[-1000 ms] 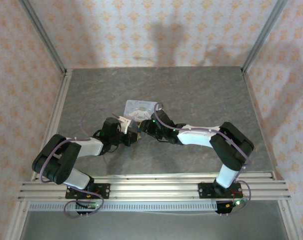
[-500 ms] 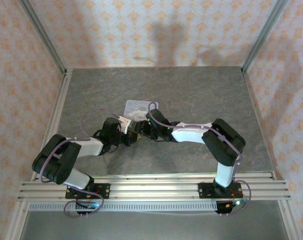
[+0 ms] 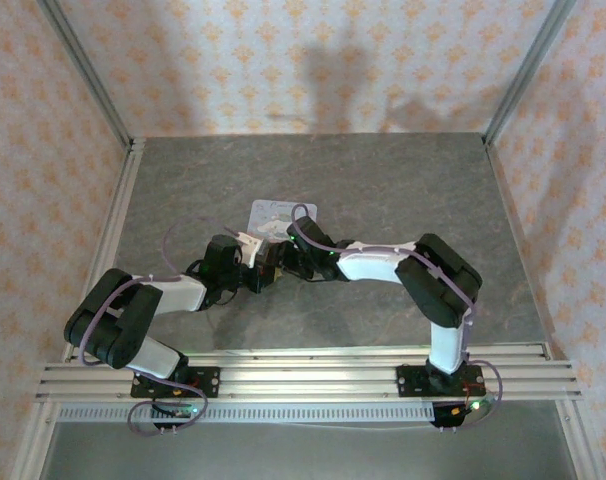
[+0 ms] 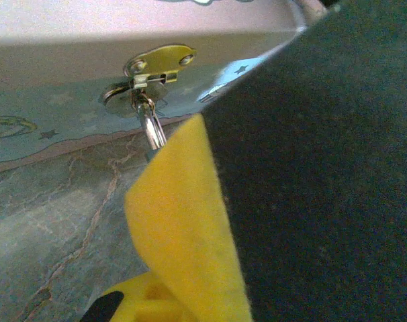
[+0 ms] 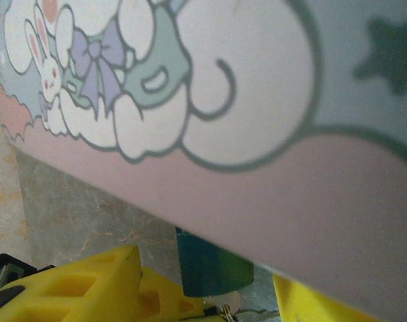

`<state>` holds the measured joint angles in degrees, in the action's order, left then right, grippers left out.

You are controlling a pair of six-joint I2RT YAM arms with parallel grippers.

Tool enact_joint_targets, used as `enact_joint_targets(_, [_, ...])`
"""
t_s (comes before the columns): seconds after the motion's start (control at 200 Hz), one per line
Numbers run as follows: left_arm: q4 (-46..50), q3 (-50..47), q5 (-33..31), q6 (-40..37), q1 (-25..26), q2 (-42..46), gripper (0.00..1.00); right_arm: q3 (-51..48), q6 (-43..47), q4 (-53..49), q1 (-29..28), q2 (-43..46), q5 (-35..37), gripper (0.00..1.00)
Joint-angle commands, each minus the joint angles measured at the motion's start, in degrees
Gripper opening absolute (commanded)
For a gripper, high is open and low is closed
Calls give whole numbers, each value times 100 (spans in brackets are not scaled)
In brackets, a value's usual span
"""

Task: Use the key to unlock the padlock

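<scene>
Teal padlock (image 5: 211, 270) lies inside the parted right pincer (image 5: 213, 298).

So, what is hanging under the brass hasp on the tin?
A metal shackle hangs from the hasp. A yellow pad of the right jaws covers its lower end. The right wrist view shows the teal padlock body under the tin edge.

Overhead cam; wrist cams near tin (image 5: 257, 100)
</scene>
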<state>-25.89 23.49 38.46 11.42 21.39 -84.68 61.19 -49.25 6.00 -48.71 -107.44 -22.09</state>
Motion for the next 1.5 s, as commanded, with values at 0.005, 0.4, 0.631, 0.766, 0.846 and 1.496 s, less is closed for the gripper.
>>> enact_joint_targets(0.005, [85,-63,-4,-151,50,135,0,189,44,-193,-16,-158,36,54])
enact_joint_targets(0.4, [80,-94,-5,-140,49,172,0,255,-10,-175,124,-246,44,47])
enact_joint_targets(0.631, [105,-81,-22,-131,54,178,0,212,21,-296,134,-224,139,21])
enact_joint_targets(0.766, [154,-77,-123,-116,65,209,0,204,-21,-333,134,-209,208,11])
enact_joint_targets(0.846, [195,-99,-300,-94,93,287,0,192,-61,-379,134,-184,282,5])
enact_joint_targets(1.496, [733,-147,-2443,-214,894,1180,5,489,-1201,-732,72,-56,608,0])
